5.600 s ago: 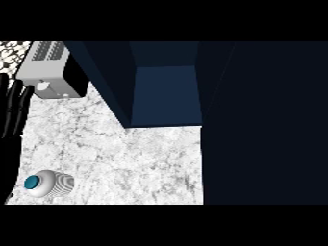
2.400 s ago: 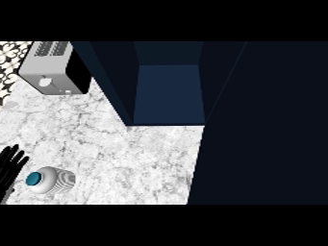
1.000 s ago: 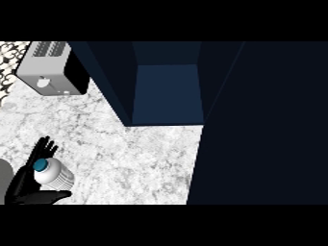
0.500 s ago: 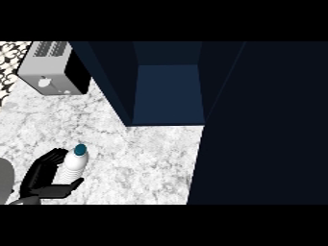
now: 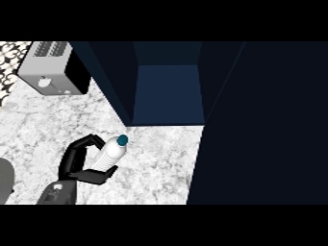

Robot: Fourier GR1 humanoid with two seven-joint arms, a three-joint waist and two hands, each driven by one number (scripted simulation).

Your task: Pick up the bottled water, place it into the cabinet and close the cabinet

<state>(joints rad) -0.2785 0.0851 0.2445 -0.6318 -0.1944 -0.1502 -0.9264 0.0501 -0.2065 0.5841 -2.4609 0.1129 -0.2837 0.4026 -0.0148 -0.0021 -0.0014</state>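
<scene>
Currently, the bottled water (image 5: pixel 113 153) is gripped by the left hand (image 5: pixel 81 161), whose fingers (image 5: pixel 88 141) and thumb are curled round its body. It is held tilted above the marble bench (image 5: pixel 31 134), its blue cap directed toward the open cabinet (image 5: pixel 168 93). A toaster (image 5: pixel 53 69) is located at upper left.

Bare desk (image 5: pixel 159 158) lies open at lower centre up to the open cabinet (image 5: pixel 168 96); toaster (image 5: pixel 53 69) blocks the upper left; cabinet door (image 5: pixel 273 125) walls the right.
</scene>
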